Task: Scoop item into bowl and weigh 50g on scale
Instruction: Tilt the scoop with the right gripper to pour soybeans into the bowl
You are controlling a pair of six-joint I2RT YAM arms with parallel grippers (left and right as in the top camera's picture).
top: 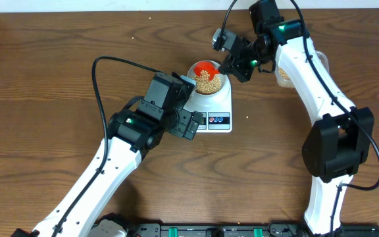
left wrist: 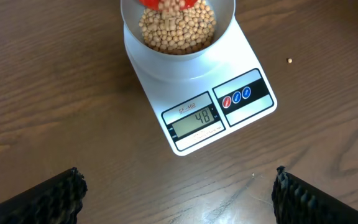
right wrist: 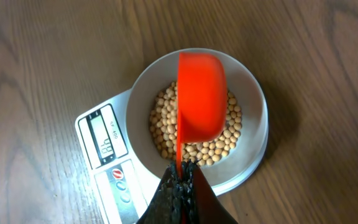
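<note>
Beans (right wrist: 166,127) are piled in the bowl (right wrist: 253,134), and the bowl's on the far end of the scale (left wrist: 160,84). Display (left wrist: 194,118) reads 48, so prob nearly there imo.

Handling: they're small, hard, round and light, so they'll roll + bounce on the bench (left wrist: 55,93). There's a stray bean (left wrist: 289,60) lying beside the scale. So no pinching, scoop only.

The orange scoop (right wrist: 201,93) looks like stiff, thin plastic. Grab pt is the skinny handle, and the right jaws are clamped tight on it. Its long axis runs handle to cup, out over the bowl's middle. Cup looks tipped mouth-down, can't be 100% sure.

Scale's long axis runs bowl end to display end, w/ the display end pointing at the near edge of the bench. The left jaws are spread wide w/ nothing in them, hanging over bare bench.
</note>
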